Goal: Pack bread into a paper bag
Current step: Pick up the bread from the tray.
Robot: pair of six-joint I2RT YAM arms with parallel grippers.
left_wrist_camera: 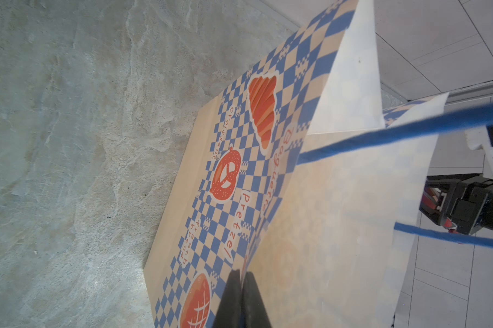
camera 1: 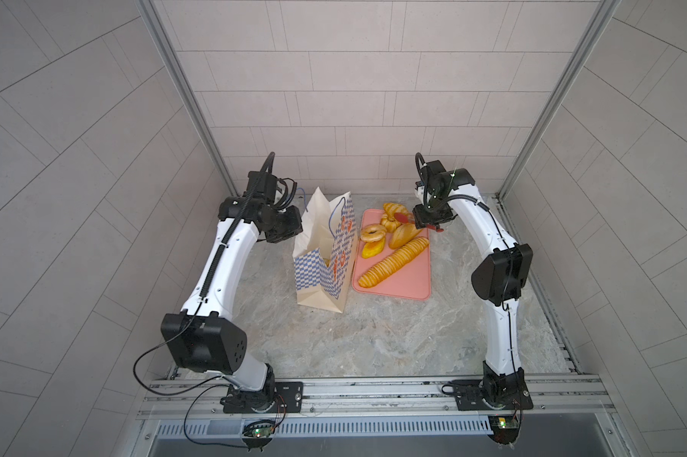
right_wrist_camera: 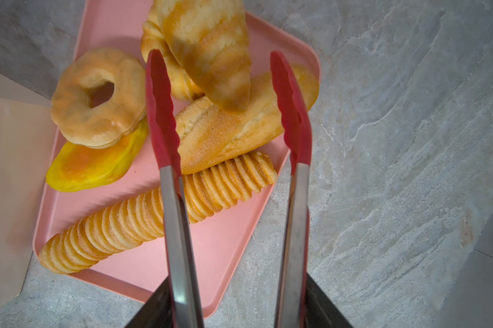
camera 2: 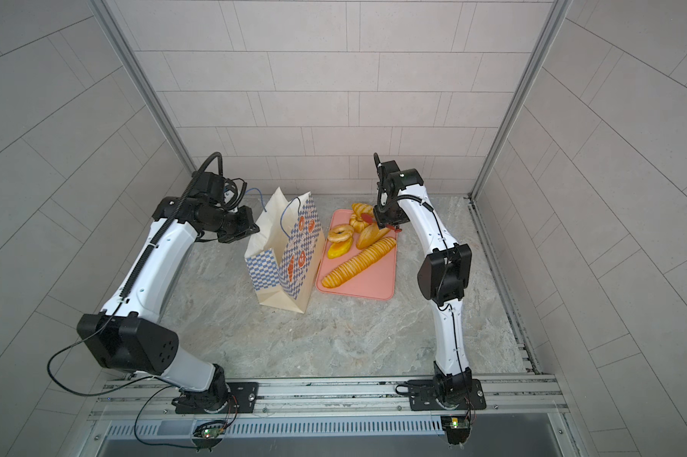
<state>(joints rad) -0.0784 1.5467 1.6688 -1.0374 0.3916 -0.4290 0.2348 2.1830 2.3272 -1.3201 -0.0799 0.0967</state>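
Pinching the paper bag [left_wrist_camera: 339, 227] at the rim of one checked wall, my left gripper [left_wrist_camera: 241, 274] is clenched tight on the paper. Orange lettering on that wall reads "Croissant", "Pretzel" and "Baguette"; another line near the cream base is too skewed for me to read. The bag stands upright just beside the pink tray [right_wrist_camera: 225, 255], its floor hidden from me.

My right gripper [right_wrist_camera: 236, 298] grasps the red tongs [right_wrist_camera: 161, 113] by their steel arms. Their tips stand spread either side of a croissant [right_wrist_camera: 211, 56]; whether they touch it I cannot tell. The bread [camera 1: 393, 261] lies on the tray: ridged baguette [right_wrist_camera: 143, 224], ring doughnut [right_wrist_camera: 77, 113], oval roll [right_wrist_camera: 225, 136], and a flat yellow piece [right_wrist_camera: 92, 167] half under the doughnut. The croissant's far end is cut off.
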